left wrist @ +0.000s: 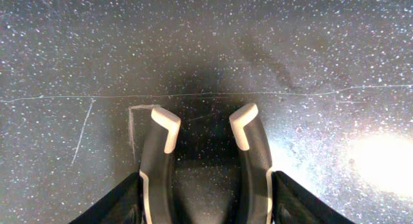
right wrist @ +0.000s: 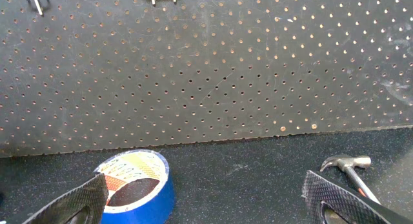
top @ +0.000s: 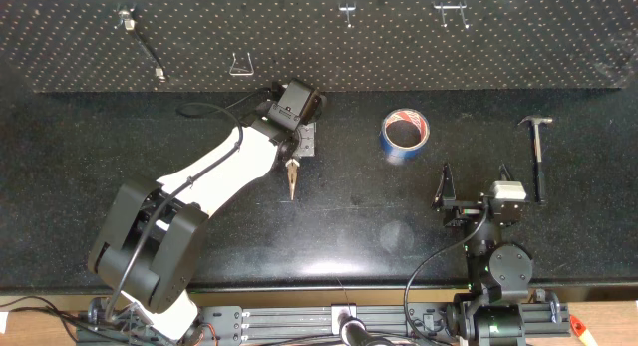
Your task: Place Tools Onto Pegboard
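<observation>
Pliers: handles sit between left tool fingers; tool partly closed, clamping them.

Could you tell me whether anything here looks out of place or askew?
Mildly: the slim tool on the pegboard hangs slanted from its hook instead of straight down. The worktop shows thin pale scratches beside the left hand. Nothing spilled or broken.

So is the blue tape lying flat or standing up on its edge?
Lying flat. The blue tape roll rests on the table with its hole facing up in the top view.
</observation>
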Controlling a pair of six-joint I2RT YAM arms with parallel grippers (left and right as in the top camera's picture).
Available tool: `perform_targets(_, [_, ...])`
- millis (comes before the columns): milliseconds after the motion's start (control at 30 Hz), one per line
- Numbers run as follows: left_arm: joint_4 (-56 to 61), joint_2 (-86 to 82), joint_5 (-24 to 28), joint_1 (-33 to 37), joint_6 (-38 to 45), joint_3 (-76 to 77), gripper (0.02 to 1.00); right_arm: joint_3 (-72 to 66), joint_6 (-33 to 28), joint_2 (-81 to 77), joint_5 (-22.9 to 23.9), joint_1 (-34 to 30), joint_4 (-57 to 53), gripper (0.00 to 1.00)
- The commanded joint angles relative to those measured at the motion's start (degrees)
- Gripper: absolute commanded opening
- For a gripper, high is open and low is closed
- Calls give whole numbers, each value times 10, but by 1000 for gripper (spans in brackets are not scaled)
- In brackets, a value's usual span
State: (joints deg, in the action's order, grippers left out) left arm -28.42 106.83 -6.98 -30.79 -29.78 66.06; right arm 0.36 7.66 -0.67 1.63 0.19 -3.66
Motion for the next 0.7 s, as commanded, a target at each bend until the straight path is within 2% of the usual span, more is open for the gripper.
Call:
perform_targets(33, [2,13,21,0,-3,8,137,-1,-4,6,9,4,-3,980])
perform_targets(133, [2,13,21,0,-4,8,137,-1,-4,6,9,4,-3,980])
perform_targets(233, [2,13,21,0,-4,8,31,-1,-4,6,9,4,-3,980])
perform_targets(367, [1,4,21,0,-4,8,27,-1,-4,6,9,4,-3,980])
perform_targets(533, [-17,-50,-5,2,8,8,29,-1,-4,6,9,4,-3,978])
perform_targets(700, [-93,-135,-13,5,13,8,29,-1,-4,6,9,4,-3,980])
